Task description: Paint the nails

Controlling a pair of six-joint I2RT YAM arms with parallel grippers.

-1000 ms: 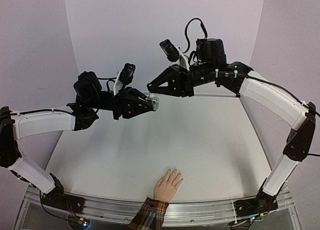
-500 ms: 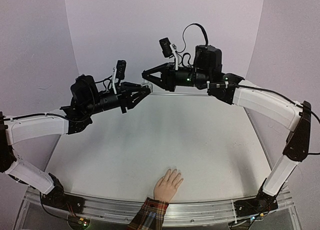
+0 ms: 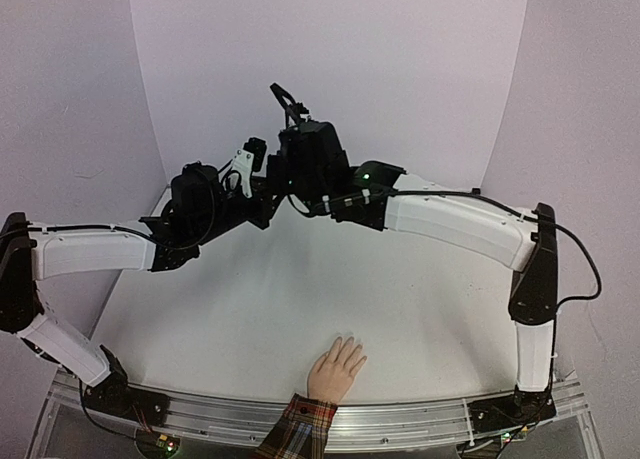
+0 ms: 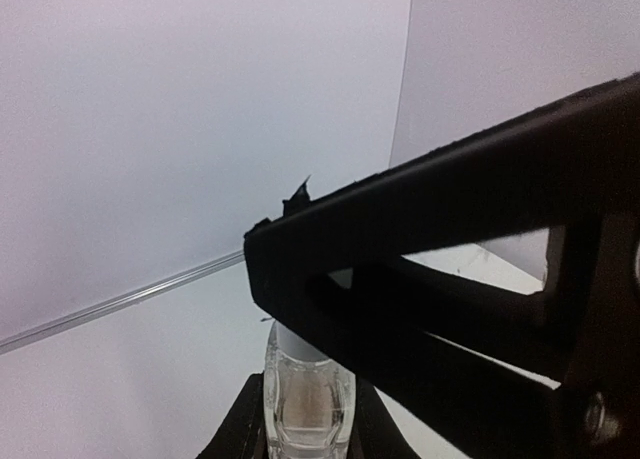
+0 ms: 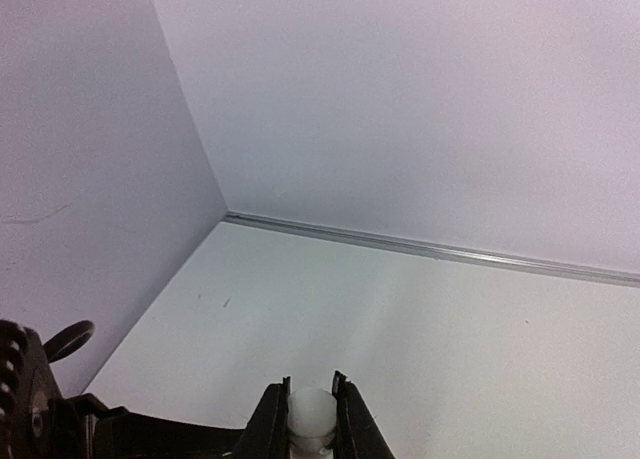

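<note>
Top external view: newly swung together, right gripper [image 5: 311, 391] pinching round white cap [image 5: 312, 416], left gripper [image 4: 305, 424] pinching small clear glass bottle [image 4: 305, 399], likely twisting it open; tiny pale nails [image 3: 346, 341] waiting far off at near worktop [image 3: 420, 309] edge.

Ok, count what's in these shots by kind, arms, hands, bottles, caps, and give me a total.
arms: 2, left and right
hand: 1
bottle: 1
cap: 1
Total: 5

Clear bottle [image 4: 305, 414], white cap [image 5: 311, 416], table [image 3: 400, 309]
</note>
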